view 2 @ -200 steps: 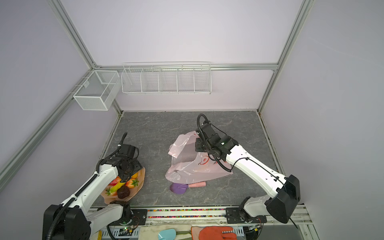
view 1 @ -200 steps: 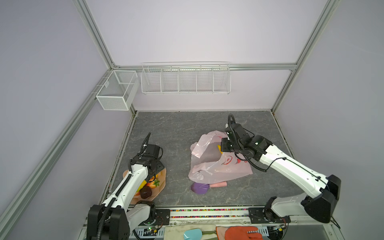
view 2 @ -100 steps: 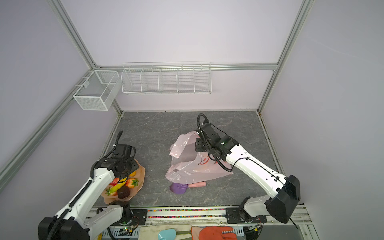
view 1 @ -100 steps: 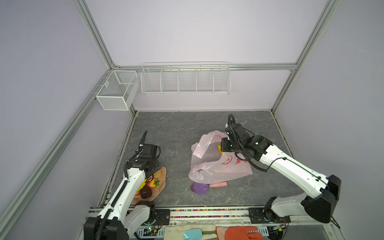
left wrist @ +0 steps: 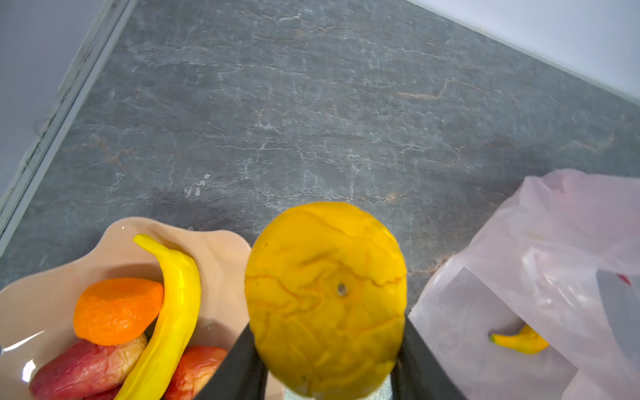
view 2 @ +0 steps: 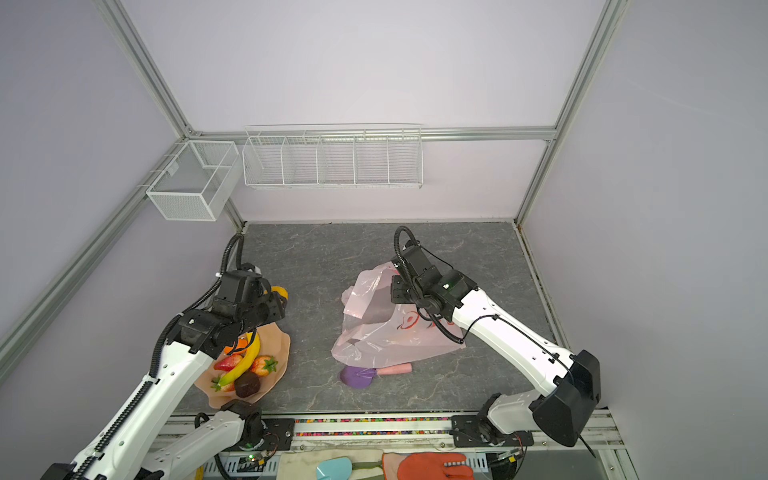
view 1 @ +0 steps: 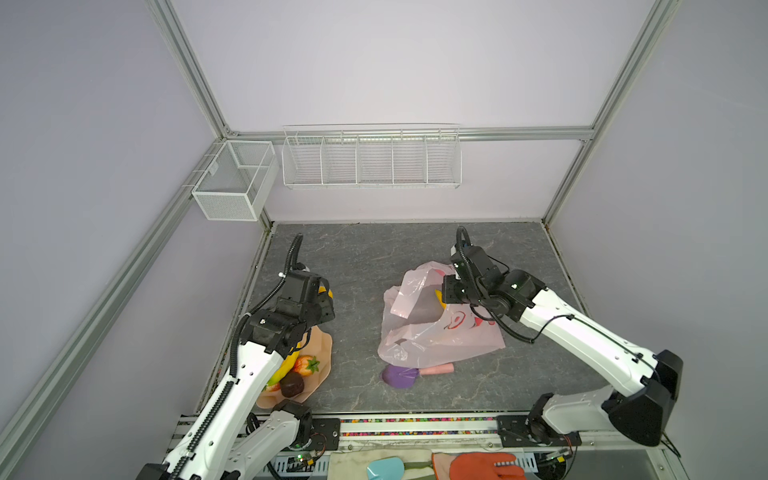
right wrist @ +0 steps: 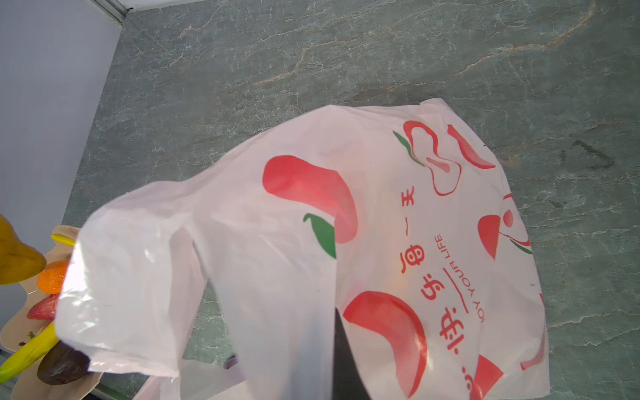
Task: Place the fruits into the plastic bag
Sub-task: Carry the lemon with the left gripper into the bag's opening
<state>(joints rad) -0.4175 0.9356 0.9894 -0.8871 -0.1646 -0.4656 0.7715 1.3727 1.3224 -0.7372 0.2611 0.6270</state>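
Note:
My left gripper (left wrist: 327,327) is shut on a round, wrinkled yellow fruit (left wrist: 325,298), held above the table beside the peach bowl (left wrist: 225,249). In both top views that fruit (view 1: 326,293) (view 2: 280,292) pokes out past the left gripper. The bowl holds a banana (view 2: 245,359), an orange fruit (left wrist: 117,311), strawberries (view 2: 264,365) and a dark ball (view 2: 247,384). My right gripper (view 1: 451,291) is shut on the plastic bag (view 1: 440,332), holding its mouth up. A yellow banana (left wrist: 519,341) lies inside the bag.
A purple scoop (view 1: 401,376) with a pink handle lies just in front of the bag. White wire baskets (view 1: 370,156) hang on the back wall and a mesh box (view 1: 232,183) at the back left corner. Side walls close in the grey table (view 1: 365,257).
My left gripper has closed on the yellow fruit over the bowl and carried it up and a little toward the bag. The right arm and bag have stayed put.

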